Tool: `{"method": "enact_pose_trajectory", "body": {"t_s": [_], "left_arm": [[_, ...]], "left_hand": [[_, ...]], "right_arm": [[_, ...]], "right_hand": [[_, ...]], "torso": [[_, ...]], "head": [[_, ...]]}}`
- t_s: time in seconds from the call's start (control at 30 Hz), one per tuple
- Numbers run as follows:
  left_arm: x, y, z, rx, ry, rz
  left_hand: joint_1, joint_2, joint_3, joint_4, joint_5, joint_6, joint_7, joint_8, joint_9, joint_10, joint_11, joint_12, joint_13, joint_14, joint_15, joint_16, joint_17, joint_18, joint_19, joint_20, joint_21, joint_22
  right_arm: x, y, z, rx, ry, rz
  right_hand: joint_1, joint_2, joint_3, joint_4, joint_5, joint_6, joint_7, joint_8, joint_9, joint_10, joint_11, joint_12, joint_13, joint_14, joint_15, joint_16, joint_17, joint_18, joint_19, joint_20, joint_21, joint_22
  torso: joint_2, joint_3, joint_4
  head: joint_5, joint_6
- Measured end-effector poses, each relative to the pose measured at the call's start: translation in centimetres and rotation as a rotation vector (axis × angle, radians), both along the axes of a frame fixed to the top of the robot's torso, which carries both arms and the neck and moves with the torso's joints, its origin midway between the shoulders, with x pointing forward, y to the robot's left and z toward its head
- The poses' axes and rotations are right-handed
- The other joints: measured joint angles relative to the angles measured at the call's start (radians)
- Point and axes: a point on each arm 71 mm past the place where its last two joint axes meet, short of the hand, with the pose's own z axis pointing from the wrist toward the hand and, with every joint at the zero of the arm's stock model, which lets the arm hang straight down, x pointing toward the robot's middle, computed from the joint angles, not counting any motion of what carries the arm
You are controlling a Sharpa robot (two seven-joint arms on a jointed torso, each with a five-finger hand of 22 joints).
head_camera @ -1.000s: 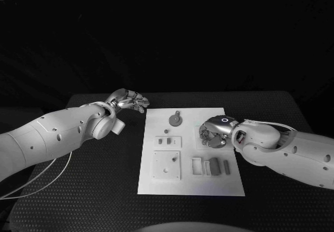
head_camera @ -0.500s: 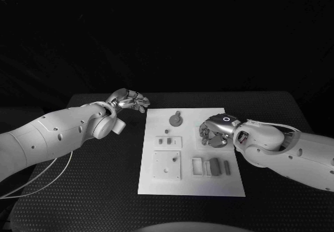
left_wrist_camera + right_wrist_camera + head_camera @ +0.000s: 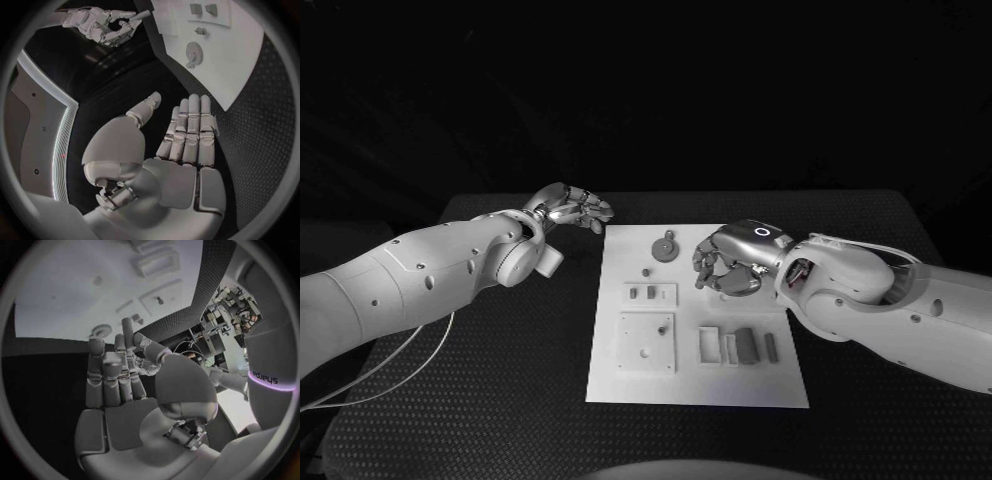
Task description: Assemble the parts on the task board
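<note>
White task board (image 3: 697, 385) on a black table (image 3: 473, 400) — finely dotted weave across the dark surface. Small parts (image 3: 746, 343) on the board in grey, the round one (image 3: 665, 246) darker — perhaps mid-grey. Silver left hand (image 3: 571, 209) and silver right hand (image 3: 728, 265), on white arms.

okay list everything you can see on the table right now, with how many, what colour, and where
task board: one, white, middle of the table
table: one, black, under everything
gear-shaped part: one, grey, far end of the board
small peg: one, grey, just nearer than the gear
raised white blocks: two, left half of the board
slim upright parts: about four, white and grey, near right of the board
left hand: one, silver, off the board's far left corner, holding nothing
right hand: one, silver, over the board's right side, fingers curled
</note>
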Motion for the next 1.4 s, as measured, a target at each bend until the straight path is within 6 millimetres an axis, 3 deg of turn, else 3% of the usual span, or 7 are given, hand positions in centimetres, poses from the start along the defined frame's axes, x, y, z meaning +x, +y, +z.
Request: {"method": "enact_pose_trajectory", "body": {"t_s": [0.23, 0.6, 0.93, 1.4], "left_arm": [[0.1, -0.1, 0.0, 0.0, 0.0, 0.001], [0.2, -0.6, 0.0, -0.002, -0.001, -0.004], [0.2, -0.6, 0.0, -0.002, 0.0, -0.006], [0.2, -0.6, 0.0, -0.002, 0.0, -0.006]], "left_hand": [[0.0, 0.0, 0.0, 0.0, 0.0, 0.0, 0.0, 0.0, 0.001, 0.0, 0.0, 0.0, 0.0, 0.0, 0.0, 0.0, 0.001, 0.0, 0.0, 0.0, 0.0, 0.0], [0.0, 0.0, 0.0, 0.0, 0.0, 0.0, 0.0, 0.0, 0.0, 0.0, 0.0, 0.0, 0.0, 0.0, 0.0, -0.004, 0.002, 0.0, 0.0, 0.0, 0.0, -0.001], [0.0, 0.0, 0.0, 0.0, 0.0, 0.0, 0.0, 0.0, 0.0, 0.0, 0.0, 0.0, 0.0, 0.0, 0.0, -0.004, 0.004, 0.0, 0.0, 0.0, 0.0, -0.001], [0.0, 0.0, 0.0, 0.0, 0.0, 0.0, 0.0, 0.0, 0.0, 0.0, 0.0, 0.0, 0.0, 0.0, 0.0, -0.008, 0.006, 0.0, 0.0, 0.0, 0.0, -0.002]], "right_arm": [[-1.3, 4.0, -1.2, 0.05, 0.051, 0.092], [-3.6, 7.6, -4.4, 0.031, 0.11, 0.198], [-4.6, 9.0, -6.6, -0.012, 0.135, 0.242], [-4.5, 9.4, -7.6, -0.045, 0.119, 0.248]], "right_hand": [[0.0, 0.0, 0.0, 0.0, 0.0, 0.0, 0.0, 0.0, 0.0, 0.0, 0.0, 0.0, 0.001, 0.0, 0.0, 0.0, -0.001, 0.0, 0.0, 0.001, 0.0, 0.0], [0.0, 0.0, 0.003, -0.003, 0.001, 0.0, -0.001, 0.0, 0.002, 0.0, 0.0, 0.0, 0.001, 0.0, 0.001, 0.0, -0.001, 0.0, 0.001, 0.002, 0.0, 0.0], [0.0, 0.0, 0.002, -0.003, 0.001, 0.0, -0.001, -0.002, 0.002, -0.001, 0.0, -0.001, 0.001, 0.001, 0.001, 0.0, -0.001, 0.0, 0.001, 0.002, 0.0, 0.0], [0.0, 0.0, 0.001, -0.004, 0.001, 0.003, -0.005, -0.006, 0.003, -0.003, 0.002, -0.003, 0.003, -0.003, 0.001, 0.0, -0.001, 0.0, 0.001, 0.003, 0.0, 0.0]], "torso": [[0.0, 0.0, -0.001], [0.001, -0.0013, 0.0014], [0.001, -0.0002, 0.0013], [0.001, 0.0006, 0.001]], "head": [[0.015, -0.004], [0.037, -0.012], [0.057, -0.026], [0.069, -0.033]]}}
